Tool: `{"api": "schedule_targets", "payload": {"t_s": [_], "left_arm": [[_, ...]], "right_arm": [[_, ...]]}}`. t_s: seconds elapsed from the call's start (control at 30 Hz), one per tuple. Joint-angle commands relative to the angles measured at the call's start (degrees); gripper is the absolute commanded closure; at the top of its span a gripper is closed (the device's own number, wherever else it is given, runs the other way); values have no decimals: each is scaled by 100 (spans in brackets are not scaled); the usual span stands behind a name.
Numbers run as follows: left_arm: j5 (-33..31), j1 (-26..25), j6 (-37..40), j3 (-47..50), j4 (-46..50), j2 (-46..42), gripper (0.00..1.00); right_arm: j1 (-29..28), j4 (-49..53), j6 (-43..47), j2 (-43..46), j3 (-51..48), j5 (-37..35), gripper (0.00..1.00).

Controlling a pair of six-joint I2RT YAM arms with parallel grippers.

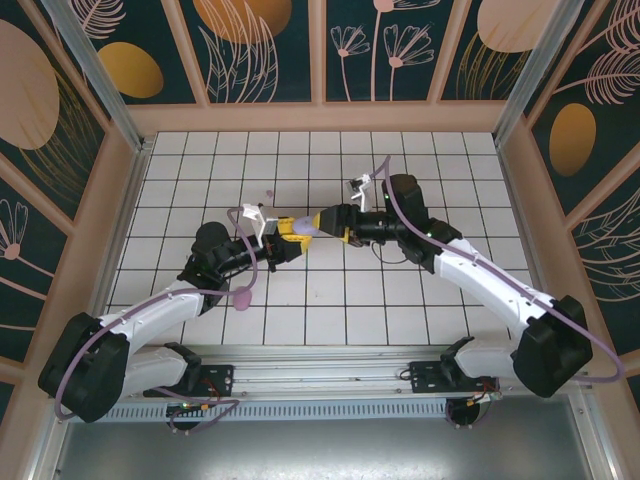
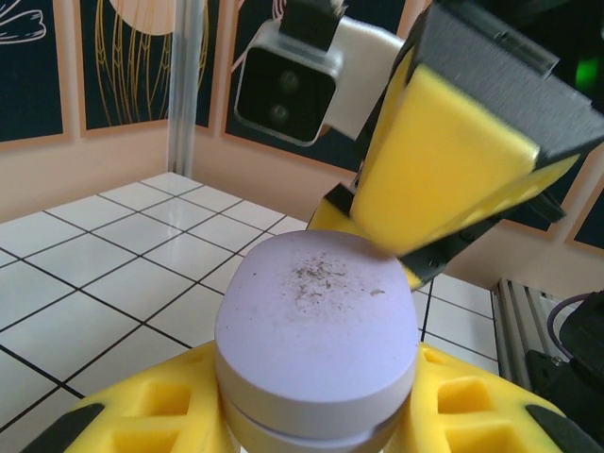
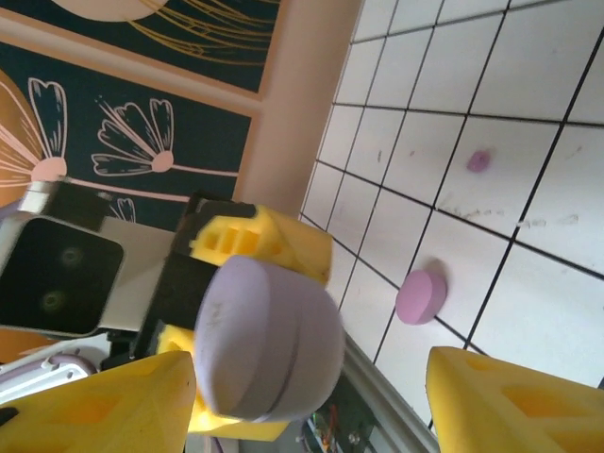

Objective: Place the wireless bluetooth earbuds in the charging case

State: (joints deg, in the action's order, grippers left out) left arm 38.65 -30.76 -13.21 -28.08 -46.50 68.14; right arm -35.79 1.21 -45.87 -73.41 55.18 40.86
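In the centre of the top view, the left gripper [image 1: 288, 228] is clenched on the closed lavender charging case [image 1: 305, 226], holding it clear of the white tiled bench [image 1: 400, 300]. The right gripper [image 1: 330, 222] faces it from the right, released, with its yellow fingers [image 3: 510, 406] spread apart; in the left wrist view one finger sits at the far upper rim of the case. One small pinkish-purple earbud [image 3: 479, 160] lies on the bench in the upper right of the right wrist view, and a pink case [image 3: 420, 295] lies flat on a tile below it.
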Motion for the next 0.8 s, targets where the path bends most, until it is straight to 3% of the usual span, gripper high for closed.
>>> {"api": "schedule_targets", "payload": {"t_s": [0.0, 0.1, 0.37, 0.77], "left_arm": [[24, -17, -70, -93, -315, 30, 100], [16, -17, -59, -84, -298, 46, 100], [-79, -15, -19, -36, -189, -6, 96], [-474, -17, 240, 118, 213, -420, 73]], "right_arm": [[-74, -367, -329, -231, -104, 366, 36], [-134, -514, -422, -321, -95, 485, 42], [-121, -877, -705, -363, -183, 520, 73], [45, -1156, -867, -584, -96, 414, 80]]}}
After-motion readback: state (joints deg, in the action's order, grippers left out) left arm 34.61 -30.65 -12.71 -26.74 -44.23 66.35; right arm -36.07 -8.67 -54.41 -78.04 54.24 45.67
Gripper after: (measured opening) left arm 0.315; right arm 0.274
